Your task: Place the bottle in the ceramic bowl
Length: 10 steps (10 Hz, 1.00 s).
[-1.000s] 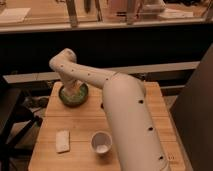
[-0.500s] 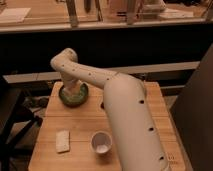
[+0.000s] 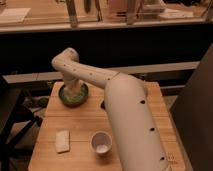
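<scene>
The green ceramic bowl sits at the back left of the wooden table. My white arm reaches from the right front over the table, and my gripper hangs straight down into the bowl. A pale, whitish-cream shape at the gripper's tip, inside the bowl's rim, looks like the bottle. It is mostly hidden by the wrist, and I cannot tell whether it rests in the bowl or hangs above it.
A small white cup stands at the front middle of the table. A pale flat rectangular object lies at the front left. A dark flat object peeks out beside my arm. A dark chair stands left of the table.
</scene>
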Available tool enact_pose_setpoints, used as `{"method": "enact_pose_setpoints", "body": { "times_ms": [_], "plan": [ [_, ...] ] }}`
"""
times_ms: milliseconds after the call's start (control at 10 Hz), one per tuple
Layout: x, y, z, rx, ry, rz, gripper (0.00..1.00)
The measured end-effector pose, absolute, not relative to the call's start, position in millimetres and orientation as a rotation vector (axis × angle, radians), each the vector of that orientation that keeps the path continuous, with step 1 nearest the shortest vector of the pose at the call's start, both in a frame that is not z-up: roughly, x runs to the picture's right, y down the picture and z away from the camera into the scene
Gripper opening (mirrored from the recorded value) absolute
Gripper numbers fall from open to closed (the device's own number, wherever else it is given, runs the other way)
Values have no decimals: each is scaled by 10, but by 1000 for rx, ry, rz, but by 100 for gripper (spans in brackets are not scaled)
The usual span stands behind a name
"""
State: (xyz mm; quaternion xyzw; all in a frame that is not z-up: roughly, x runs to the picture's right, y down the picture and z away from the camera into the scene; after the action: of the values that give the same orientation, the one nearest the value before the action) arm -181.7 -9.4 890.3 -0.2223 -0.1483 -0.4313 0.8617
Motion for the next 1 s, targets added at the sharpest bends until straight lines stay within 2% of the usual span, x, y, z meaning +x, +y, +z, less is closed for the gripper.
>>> {"method": "enact_pose_setpoints", "body": {
  "times_ms": [200, 300, 700, 900, 1000],
  "plan": [
    [-1799, -103, 8911, -464, -309, -901, 46],
    [-1781, -113, 8913, -463, -306, -900, 48],
    [-1772, -132, 8924, -456, -302, -900, 47],
    [-1758, -144, 8930, -453, -299, -899, 41],
    [-1752, -146, 8934, -452, -298, -899, 43]
  ]
}}
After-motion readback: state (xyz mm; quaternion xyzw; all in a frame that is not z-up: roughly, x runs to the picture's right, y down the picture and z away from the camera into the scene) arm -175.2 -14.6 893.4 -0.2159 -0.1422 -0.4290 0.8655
